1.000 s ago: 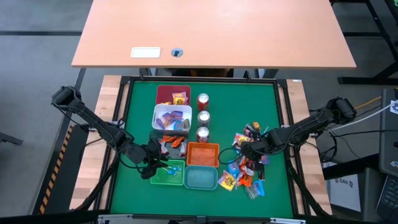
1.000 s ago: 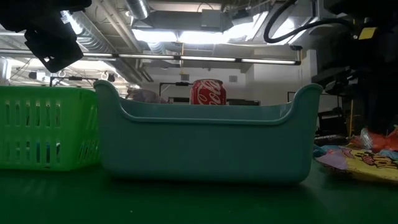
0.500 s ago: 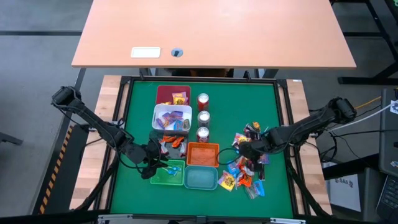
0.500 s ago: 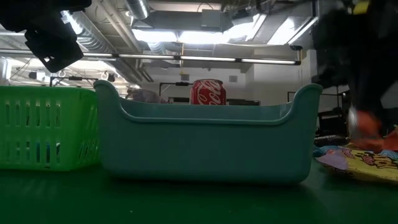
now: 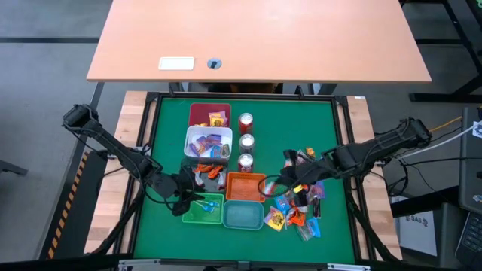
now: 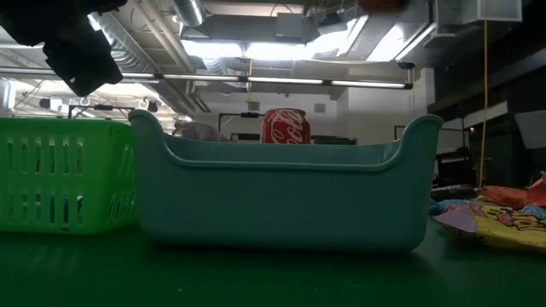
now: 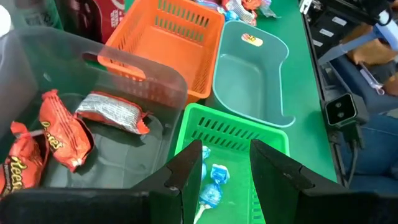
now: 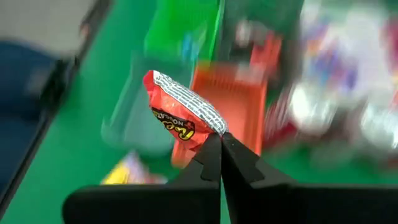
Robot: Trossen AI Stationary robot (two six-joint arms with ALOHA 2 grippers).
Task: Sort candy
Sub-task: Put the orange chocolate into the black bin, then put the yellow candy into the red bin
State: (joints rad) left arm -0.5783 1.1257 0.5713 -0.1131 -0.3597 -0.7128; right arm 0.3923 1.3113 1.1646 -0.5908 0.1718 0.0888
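Nearest in the low view: green felt-like surface (image 6: 273, 277), smooth and flat. On it, a smooth teal plastic bin (image 6: 281, 189) with rounded corners and a dipped rim. Beside it, a green plastic basket (image 6: 64, 175) with slotted walls. Off to the other side, flat crinkly candy wrappers (image 6: 499, 217), yellow and purple. Behind the teal bin, the round top of a red can (image 6: 283, 126).

From above: left tool (image 5: 190, 197) low over the green basket, fingers (image 7: 189, 171) spread apart, pinching nothing. Under it, in the basket, shiny blue wrapped sweets (image 7: 212, 182) with thin white sticks. Next to the basket, a clear plastic box (image 7: 93, 124) with three crinkly orange packs (image 7: 59, 134), one showing a silver side.

Right tool (image 5: 285, 178) just past the right edge of the orange basket (image 5: 245, 186), a square one with slotted walls. Fingers pressed together on the crimped edge of one orange candy pack (image 8: 180, 115), shiny, with a zigzag silver end, held up off the surface.

Right of that, a loose pile of candy (image 5: 300, 207) in mixed bright wrappers, lying on the green.

Farther back: a white bin (image 5: 208, 141) and a dark red bin (image 5: 209, 114), each with a few sweets, and three round cans (image 5: 245, 141) in a row. Beyond, a plain wooden desk (image 5: 256, 38).
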